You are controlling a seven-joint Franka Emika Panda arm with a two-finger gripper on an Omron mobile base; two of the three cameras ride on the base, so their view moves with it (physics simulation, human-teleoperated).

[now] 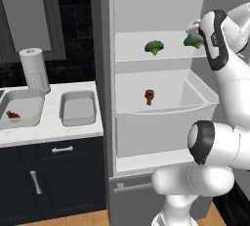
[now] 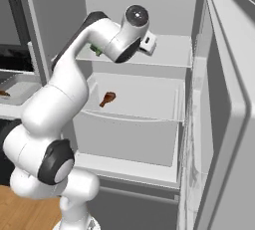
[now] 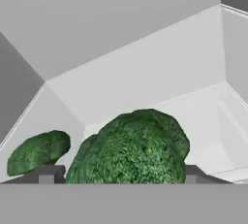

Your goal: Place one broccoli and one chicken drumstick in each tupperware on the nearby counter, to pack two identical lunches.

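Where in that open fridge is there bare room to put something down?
The upper shelf is crowded on its right, where the fingers flank one broccoli, with a second broccoli mid-shelf; its left end is bare. The lower shelf holds one chicken drumstick, so everything right of it, up to the fridge wall, is free.

We count two broccoli (image 1: 154, 47) (image 1: 193, 41), two chicken drumsticks (image 1: 149, 96) (image 1: 12, 115), two tupperware trays (image 1: 77, 107) (image 1: 22, 107), one paper-towel roll (image 1: 34, 69).
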